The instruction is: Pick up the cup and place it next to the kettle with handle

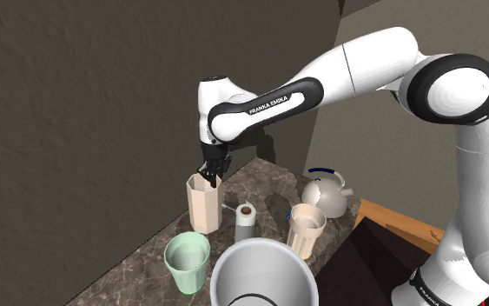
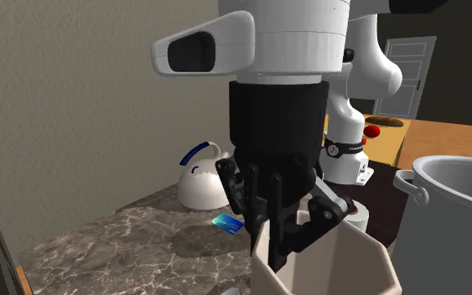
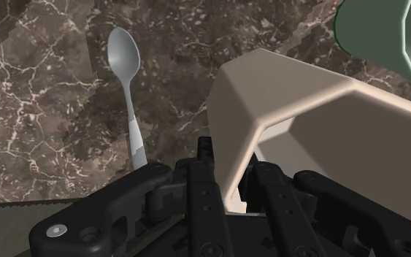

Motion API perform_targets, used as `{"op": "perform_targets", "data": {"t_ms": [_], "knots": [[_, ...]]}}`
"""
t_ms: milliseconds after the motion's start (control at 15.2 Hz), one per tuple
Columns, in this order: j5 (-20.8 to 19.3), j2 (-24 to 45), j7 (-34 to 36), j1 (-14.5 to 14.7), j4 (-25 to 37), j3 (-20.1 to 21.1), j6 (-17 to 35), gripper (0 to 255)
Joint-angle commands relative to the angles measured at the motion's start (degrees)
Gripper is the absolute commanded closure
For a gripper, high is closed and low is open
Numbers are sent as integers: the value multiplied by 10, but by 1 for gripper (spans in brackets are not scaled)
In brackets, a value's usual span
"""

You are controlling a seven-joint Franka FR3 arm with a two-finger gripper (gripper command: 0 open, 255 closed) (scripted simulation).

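Observation:
A tall beige faceted cup stands on the dark marble counter. My gripper comes down from above and is shut on the cup's rim. In the wrist view one finger is outside the cup wall and the other finger is inside it. The second exterior view shows the gripper clasping the cup at its near rim. The white kettle with a blue handle sits further along the counter toward the shoulder view's right, also seen as the kettle behind the hand.
A green cup, a small grey can, a ribbed beige tumbler and a large grey pot crowd the near counter. A spoon lies beside the beige cup. A blue card lies near the kettle. A wall backs the counter.

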Motion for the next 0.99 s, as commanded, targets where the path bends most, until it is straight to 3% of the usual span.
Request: {"op": "perform_targets", "data": {"t_ms": [0, 924], "knots": [[2, -5, -2, -1, 9, 1, -13, 255], [11, -35, -8, -1, 75, 5, -108, 255]]}}
